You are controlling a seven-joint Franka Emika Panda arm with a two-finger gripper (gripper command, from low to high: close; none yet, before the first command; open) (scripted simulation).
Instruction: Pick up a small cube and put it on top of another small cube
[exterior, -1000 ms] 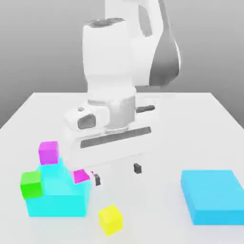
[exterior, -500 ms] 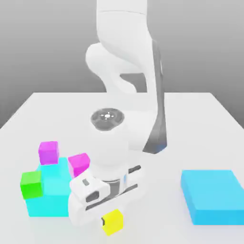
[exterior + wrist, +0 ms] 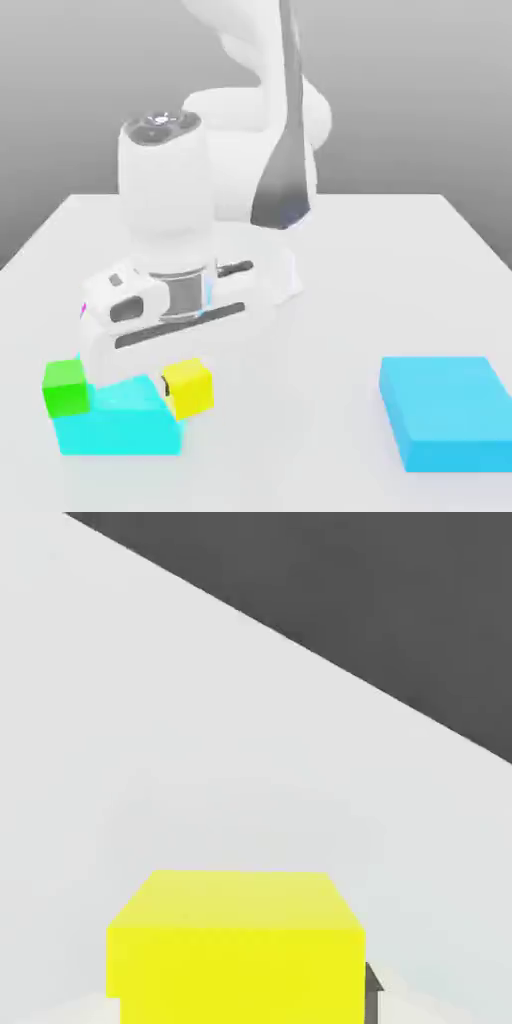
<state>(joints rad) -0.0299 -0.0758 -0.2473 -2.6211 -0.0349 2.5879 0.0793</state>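
We start with the exterior view. Arm [image 3: 235,165] comes in from the back, bends at the elbow, then drops to a wrist that points down. Hand body [image 3: 180,320] sits left of the middle in the exterior view, over part of the cyan block [image 3: 120,430], its long side slanted: the end toward the exterior view's left is lower, the other end higher. Jaws [image 3: 188,388] are clenched on the yellow cube [image 3: 188,388], one on its side toward the exterior view's left, dark tip visible there. Yellow cube is the task's cube; it's tilted a bit in our picture and overlaps the cyan block's right-hand edge there. We cannot tell if the two touch. Green cube [image 3: 67,388] is at the cyan block's other end, near the hand body. A sliver of magenta [image 3: 84,310] peeks out beside the hand, mostly hidden. Blue block [image 3: 445,410] lies flat on the counter [image 3: 310,400], well apart, at the exterior view's right. Counter is pale, plain, with a straight far edge; grey backdrop [image 3: 430,100] behind, darker toward that edge.

Hand view: yellow cube [image 3: 238,962] is large and close, one face plus a sloping one visible, a dark bit of jaw just beside it. Pale counter surface [image 3: 200,742] lies beyond, cut by a straight diagonal edge against dark grey [image 3: 350,592].
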